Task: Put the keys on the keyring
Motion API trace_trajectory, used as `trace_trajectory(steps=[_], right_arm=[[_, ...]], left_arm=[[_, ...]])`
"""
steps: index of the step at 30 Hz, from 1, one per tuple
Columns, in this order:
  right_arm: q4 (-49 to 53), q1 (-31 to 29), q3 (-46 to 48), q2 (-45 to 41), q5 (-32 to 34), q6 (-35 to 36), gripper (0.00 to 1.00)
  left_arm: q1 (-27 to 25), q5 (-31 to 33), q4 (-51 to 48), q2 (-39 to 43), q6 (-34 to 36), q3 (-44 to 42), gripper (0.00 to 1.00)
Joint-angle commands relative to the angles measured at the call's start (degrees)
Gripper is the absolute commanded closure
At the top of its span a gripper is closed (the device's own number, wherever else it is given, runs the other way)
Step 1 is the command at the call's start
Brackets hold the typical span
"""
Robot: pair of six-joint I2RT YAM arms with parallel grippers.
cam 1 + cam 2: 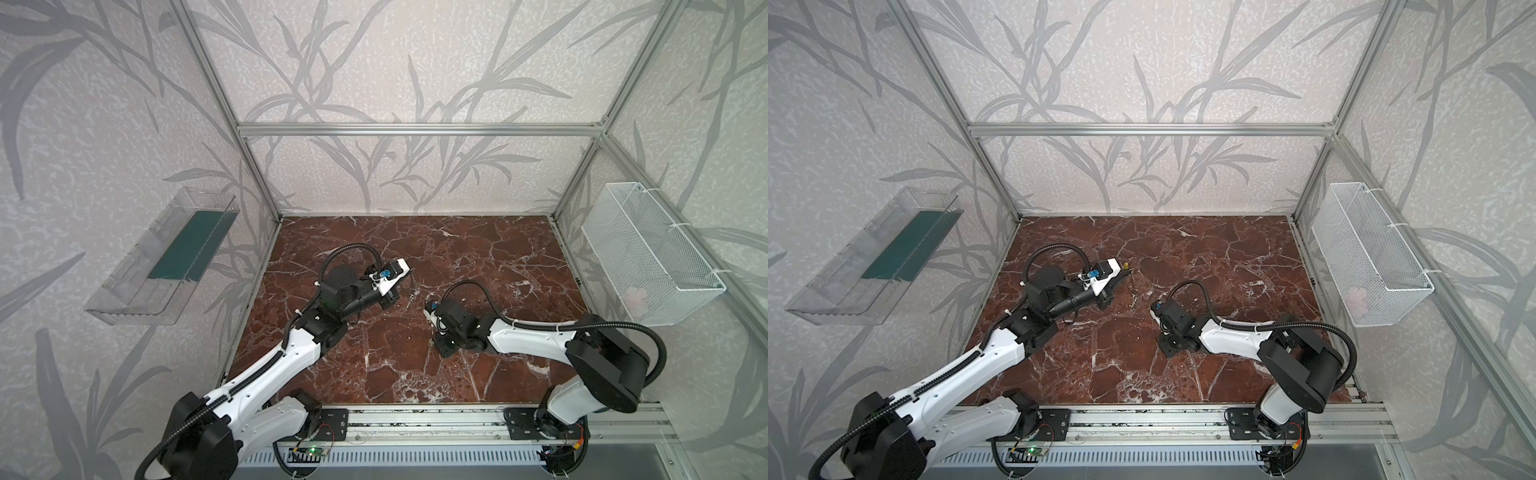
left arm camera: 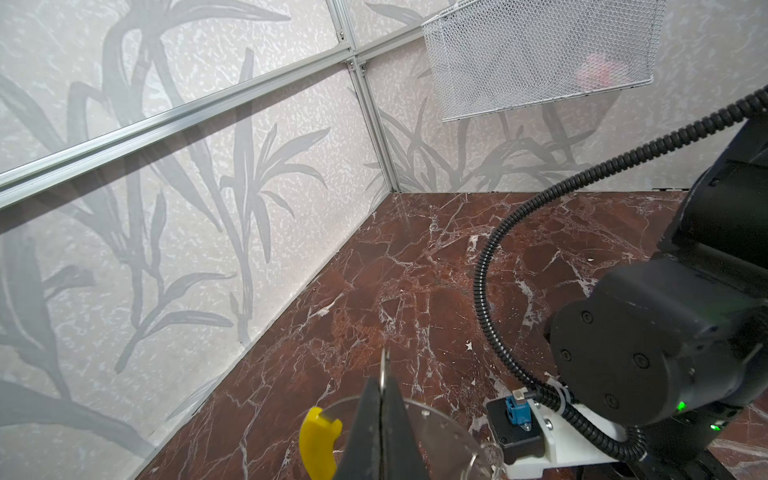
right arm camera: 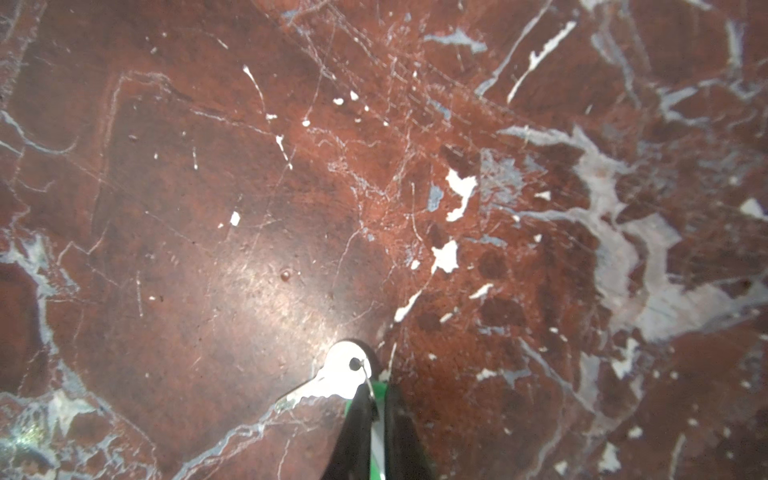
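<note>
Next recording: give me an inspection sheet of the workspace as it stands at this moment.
Surface: red-brown marble-look table, with white flecks and scratches.
Job's things: keyring with yellow sleeve; one key with green tag; second key not seen.
Clutter: nothing seen.
Grippers: left gripper shut on the keyring; right gripper shut on the key's tag.
Cables: a black ribbed cable loops over each wrist.
Surroundings: clear tray on left wall; mesh basket on right wall, something pale pink inside; aluminium frame.

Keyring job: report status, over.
Left gripper shut on keyring. Right gripper shut on green tag of key, key off the ring. No obstruction seen between arms.
</note>
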State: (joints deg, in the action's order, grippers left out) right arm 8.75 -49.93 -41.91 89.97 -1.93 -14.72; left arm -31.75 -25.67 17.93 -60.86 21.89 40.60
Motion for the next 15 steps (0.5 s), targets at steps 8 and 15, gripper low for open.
trace_trajectory(steps=[8,15], right_arm=[[1.1,-0.3,0.5,-2.7,1.0,1.8,1.00],[5.7,-0.2,0.9,-9.5,3.7,2.4,1.00]], left_arm=[[0.3,-1.5,2.5,-0.8,-0.3,0.9,1.00],[0.3,-4.4,6.3,-3.3,-1.9,0.6,1.00]])
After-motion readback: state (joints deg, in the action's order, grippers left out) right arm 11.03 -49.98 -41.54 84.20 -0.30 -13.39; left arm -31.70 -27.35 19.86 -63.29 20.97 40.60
